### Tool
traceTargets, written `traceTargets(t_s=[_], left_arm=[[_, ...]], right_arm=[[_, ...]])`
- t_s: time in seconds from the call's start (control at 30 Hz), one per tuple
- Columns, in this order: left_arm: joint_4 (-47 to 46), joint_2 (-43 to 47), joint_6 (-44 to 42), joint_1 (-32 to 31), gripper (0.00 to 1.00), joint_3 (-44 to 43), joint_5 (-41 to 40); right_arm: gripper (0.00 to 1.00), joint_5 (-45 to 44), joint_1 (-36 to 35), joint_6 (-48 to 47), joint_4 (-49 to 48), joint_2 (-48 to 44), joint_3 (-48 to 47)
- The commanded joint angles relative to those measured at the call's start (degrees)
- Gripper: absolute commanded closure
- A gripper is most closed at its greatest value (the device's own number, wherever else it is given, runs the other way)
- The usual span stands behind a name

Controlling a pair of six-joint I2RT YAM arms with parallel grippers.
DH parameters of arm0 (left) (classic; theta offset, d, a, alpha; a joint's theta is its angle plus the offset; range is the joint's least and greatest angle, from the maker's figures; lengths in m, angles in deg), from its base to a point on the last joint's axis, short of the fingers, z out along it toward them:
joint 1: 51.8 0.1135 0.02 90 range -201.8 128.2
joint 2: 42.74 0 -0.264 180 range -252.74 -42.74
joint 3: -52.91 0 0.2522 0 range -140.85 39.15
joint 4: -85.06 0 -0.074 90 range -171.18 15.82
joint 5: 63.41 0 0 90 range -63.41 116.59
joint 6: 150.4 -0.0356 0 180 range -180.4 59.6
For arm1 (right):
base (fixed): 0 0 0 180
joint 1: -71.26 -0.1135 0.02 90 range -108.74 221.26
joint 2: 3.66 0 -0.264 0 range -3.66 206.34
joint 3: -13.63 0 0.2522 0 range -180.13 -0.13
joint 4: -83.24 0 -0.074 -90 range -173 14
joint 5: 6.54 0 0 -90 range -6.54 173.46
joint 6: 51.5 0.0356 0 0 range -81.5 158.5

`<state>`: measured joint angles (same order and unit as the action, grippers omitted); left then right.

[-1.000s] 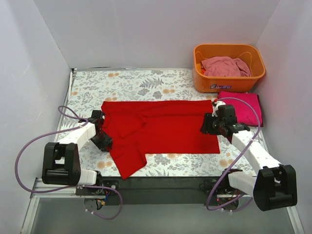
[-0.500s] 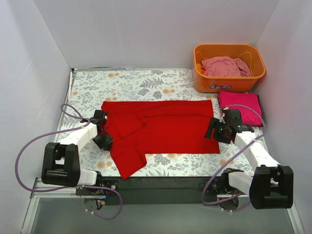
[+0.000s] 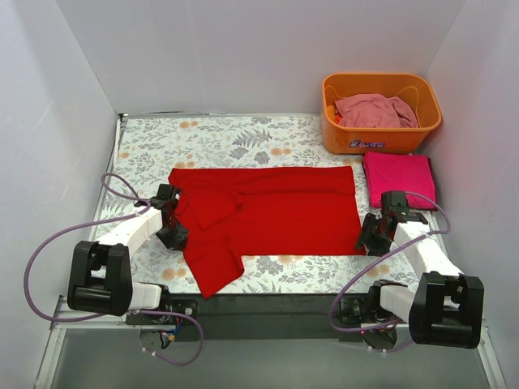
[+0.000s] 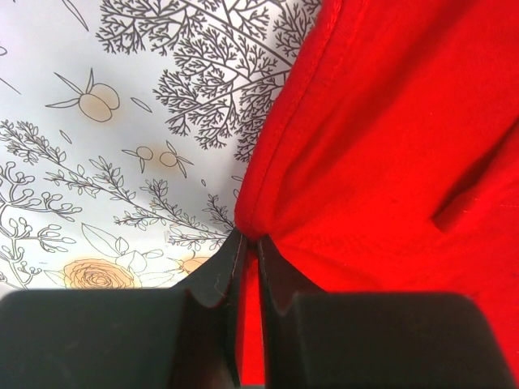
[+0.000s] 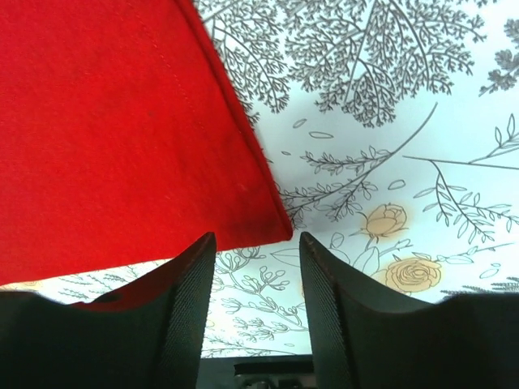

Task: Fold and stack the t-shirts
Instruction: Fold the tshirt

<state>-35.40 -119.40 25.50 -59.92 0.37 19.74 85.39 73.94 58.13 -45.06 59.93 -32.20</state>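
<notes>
A bright red t-shirt [image 3: 268,212] lies spread flat across the middle of the floral table, one sleeve trailing toward the near edge. My left gripper [image 3: 173,233] is shut on the shirt's left hem; in the left wrist view the red cloth [image 4: 389,138] is pinched between the closed jaws [image 4: 248,243]. My right gripper [image 3: 370,241] stands open at the shirt's near right corner [image 5: 272,227], which lies between its fingers. A folded magenta-pink t-shirt [image 3: 399,178] lies at the right. A pale pink t-shirt [image 3: 375,110] sits bunched in the basket.
An orange plastic basket [image 3: 381,139] stands at the back right corner. White walls close in the table on three sides. The arms' purple cables loop along the left and right near edges.
My right gripper has drawn back from over the shirt's right edge to its near right corner. The left gripper has closed on the left hem.
</notes>
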Motion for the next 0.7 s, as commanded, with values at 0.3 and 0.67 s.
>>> traceTargets(t_s=[0.3,0.67], left_arm=[[-2.89,2.39,0.58,-1.11,1.00,1.26,-1.50],[-3.06,2.40,0.49,-1.11,1.00,1.17,-1.06]], right_arm=[[0.54,-0.61,0.66,1.98,0.04,1.53,-0.80],[0.72,1.49,0.84,1.72,-2.25,3.38,0.17]])
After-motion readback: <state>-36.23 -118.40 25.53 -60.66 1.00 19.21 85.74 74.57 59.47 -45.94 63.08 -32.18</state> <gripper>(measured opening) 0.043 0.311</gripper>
